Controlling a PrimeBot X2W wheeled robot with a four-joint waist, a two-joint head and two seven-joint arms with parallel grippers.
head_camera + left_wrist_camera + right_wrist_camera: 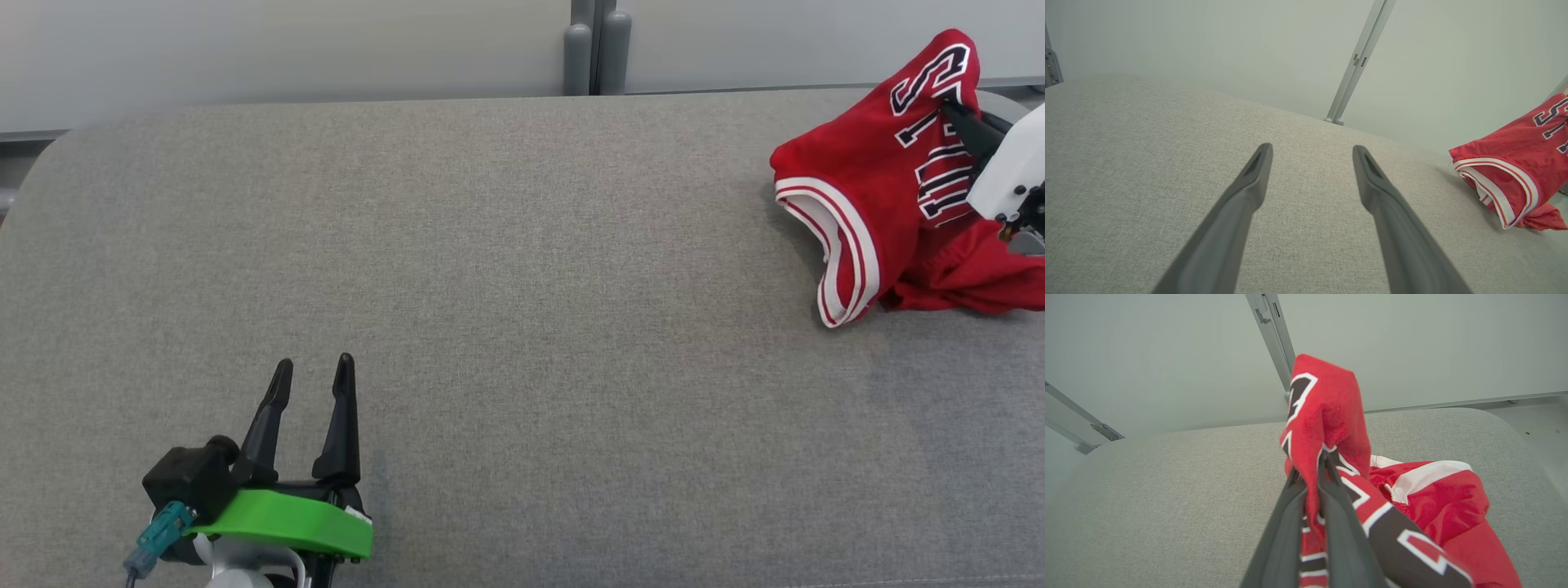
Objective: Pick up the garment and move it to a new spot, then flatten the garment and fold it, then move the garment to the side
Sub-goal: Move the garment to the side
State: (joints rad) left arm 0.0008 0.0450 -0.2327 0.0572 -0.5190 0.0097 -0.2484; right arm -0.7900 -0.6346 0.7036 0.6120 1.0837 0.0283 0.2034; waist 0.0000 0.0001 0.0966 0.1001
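Observation:
The garment (pixel 865 196) is a red jersey with white trim and dark lettering, bunched at the far right of the grey padded table (pixel 506 269). My right gripper (pixel 951 106) is shut on a fold of the garment (pixel 1327 416) and holds that part raised, while the rest lies on the table. The right gripper's two dark fingers (pixel 1286 522) pinch the cloth between them. Over the near left of the table my left gripper (pixel 314 367) stands open with nothing in it. Between the left gripper's fingers (pixel 1249 183) bare table shows, with the garment (pixel 1511 171) far off to the right.
A pale wall (pixel 286 41) with a grey vertical post (pixel 596 49) runs behind the table's far edge. The table's rounded far corners (pixel 57 147) fall off to the floor at left and right.

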